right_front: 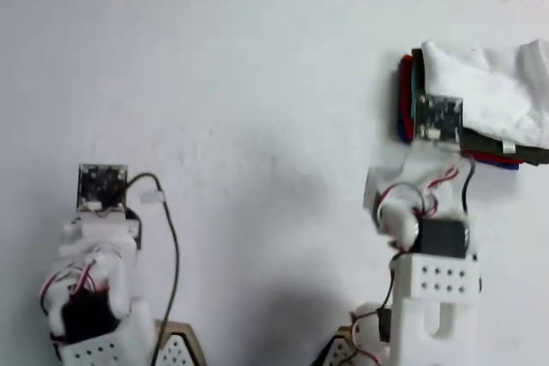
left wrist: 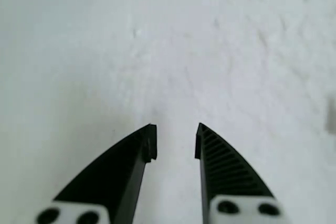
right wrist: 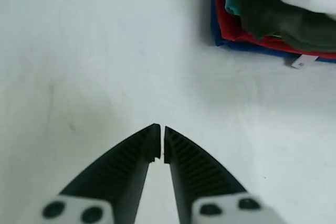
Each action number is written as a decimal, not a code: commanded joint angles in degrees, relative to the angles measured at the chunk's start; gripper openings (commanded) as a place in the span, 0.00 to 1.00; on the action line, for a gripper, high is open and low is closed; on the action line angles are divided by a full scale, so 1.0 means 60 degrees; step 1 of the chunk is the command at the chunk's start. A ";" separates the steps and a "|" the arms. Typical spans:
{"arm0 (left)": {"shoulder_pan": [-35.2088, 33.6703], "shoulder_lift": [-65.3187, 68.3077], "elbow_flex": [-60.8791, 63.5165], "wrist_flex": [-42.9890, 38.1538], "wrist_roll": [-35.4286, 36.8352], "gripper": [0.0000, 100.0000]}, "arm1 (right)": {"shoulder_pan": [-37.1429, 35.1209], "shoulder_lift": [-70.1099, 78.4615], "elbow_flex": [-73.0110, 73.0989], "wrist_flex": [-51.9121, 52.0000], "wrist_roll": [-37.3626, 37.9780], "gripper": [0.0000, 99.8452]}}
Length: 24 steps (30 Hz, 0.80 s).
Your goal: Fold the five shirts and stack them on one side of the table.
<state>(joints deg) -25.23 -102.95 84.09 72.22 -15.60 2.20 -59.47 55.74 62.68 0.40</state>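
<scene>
High view: a white tabletop point(right_front: 257, 109); the stack of folded shirts point(right_front: 485, 100) lies at the upper right of the frame, white shirt on top, dark green, red, teal and blue edges beneath; the left arm point(right_front: 94, 280) sits lower left, the right arm point(right_front: 429, 246) lower right, just beside the stack. Left wrist view: the left tool point(left wrist: 176, 142), fingers slightly apart, grips nothing. Right wrist view: the right tool point(right wrist: 161, 142), fingers drawn together, empty; the stack lies beyond its tips, not touching.

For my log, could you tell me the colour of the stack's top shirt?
The top shirt is white, clearest in the high view.
</scene>
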 commanded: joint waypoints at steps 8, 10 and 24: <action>-0.0044 -0.0278 0.0505 -0.0249 -0.0015 0.14 | -0.0022 -0.3802 0.3399 -0.1077 0.0000 0.02; -0.0044 -0.0278 0.0784 -0.0278 0.0000 0.14 | -0.0037 -0.4579 0.4176 -0.1077 0.0000 0.02; 0.0864 -0.0278 0.1912 -0.1187 -0.0044 0.14 | -0.0037 -0.6894 0.6886 -0.1018 -0.0015 0.02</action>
<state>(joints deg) -23.03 -103.03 95.43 66.15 -15.69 2.20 -101.23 96.44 57.32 0.40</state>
